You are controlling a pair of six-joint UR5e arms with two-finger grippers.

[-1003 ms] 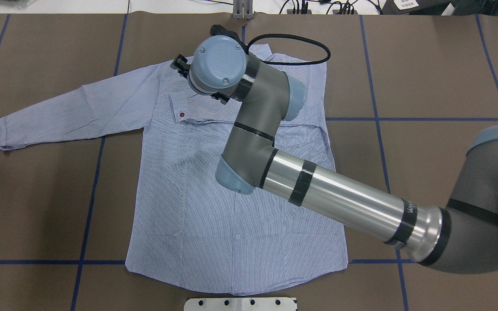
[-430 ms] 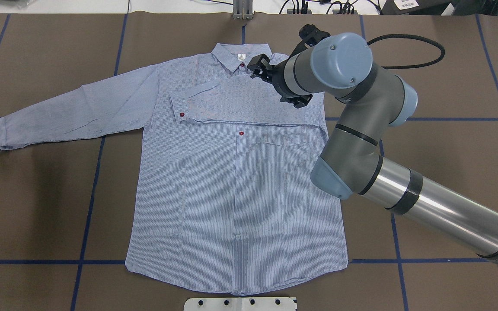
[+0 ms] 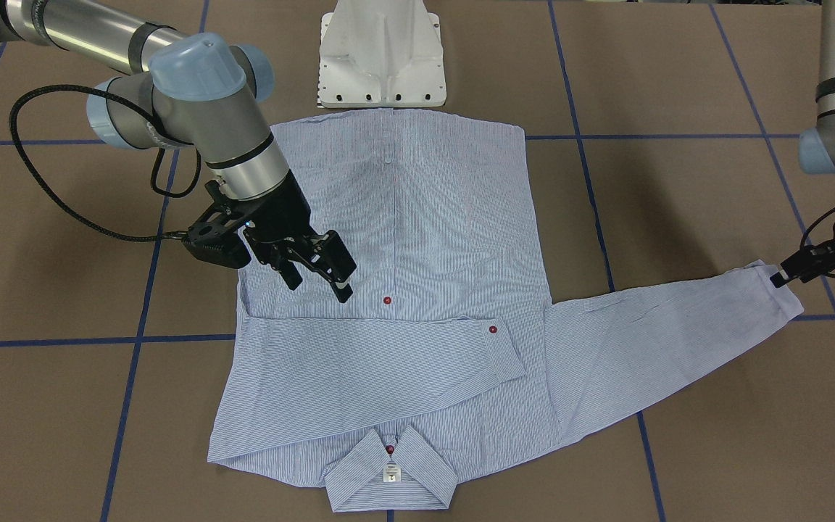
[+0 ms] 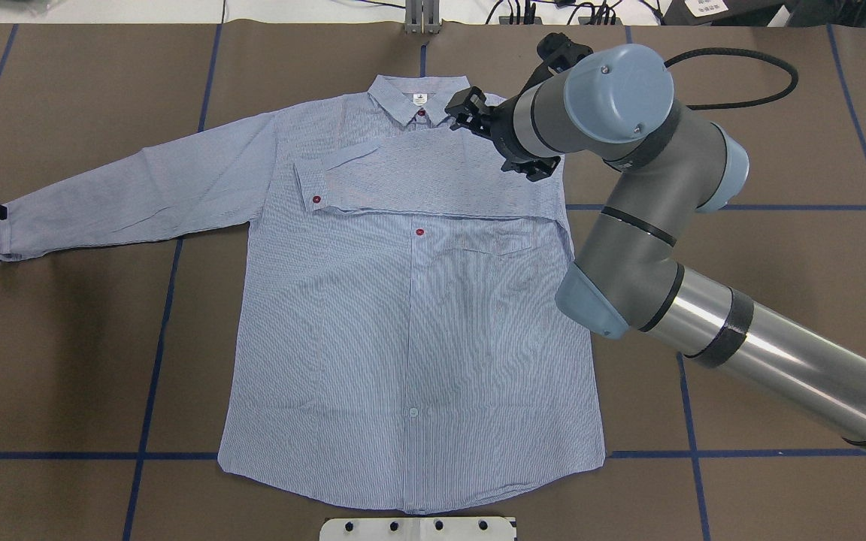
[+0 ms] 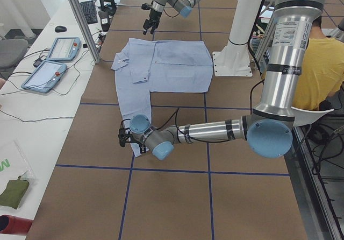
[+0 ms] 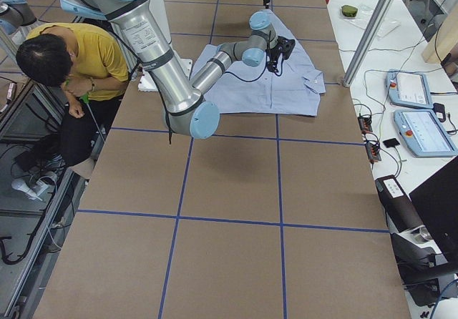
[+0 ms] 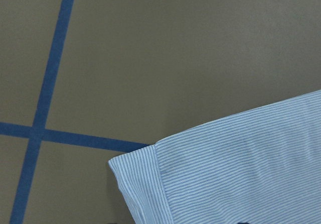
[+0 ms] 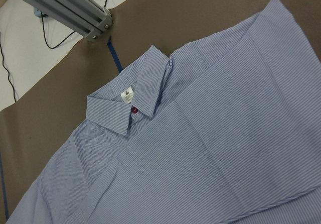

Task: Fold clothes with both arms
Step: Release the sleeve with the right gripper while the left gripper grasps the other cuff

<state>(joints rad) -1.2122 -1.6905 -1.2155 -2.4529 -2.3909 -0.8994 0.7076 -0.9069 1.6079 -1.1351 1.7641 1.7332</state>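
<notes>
We see the shirt (image 4: pixel 403 323) lying flat on the table (image 4: pixel 741 263), buttons up, with the collar (image 8: pixel 128 111) on the side far from the robot. The right sleeve (image 4: pixel 433 176) is already folded across the chest. The left sleeve (image 4: pixel 132 188) lies stretched out to the robot's left. The right gripper (image 3: pixel 318 285) hangs in the air over the shirt's shoulder with its fingers wide apart, and it holds nothing. The left gripper (image 3: pixel 787 275) is down at the cuff (image 7: pixel 135 179) of the left sleeve, right at its end. It is mostly open, though we cannot tell if it is closing, and it does not have the cloth yet. We think the job now is to fold this sleeve over the chest too. To do it well, we would pinch the cuff through both layers, near the middle of its end, so it does not twist. Then we would lift it only a little, so the rest of the shirt is not dragged along. We would carry it straight across until it lies on top of the right sleeve, and set it down flat before we let go. The right arm should be out of the way first, so the two arms do not bump over the chest.
</notes>
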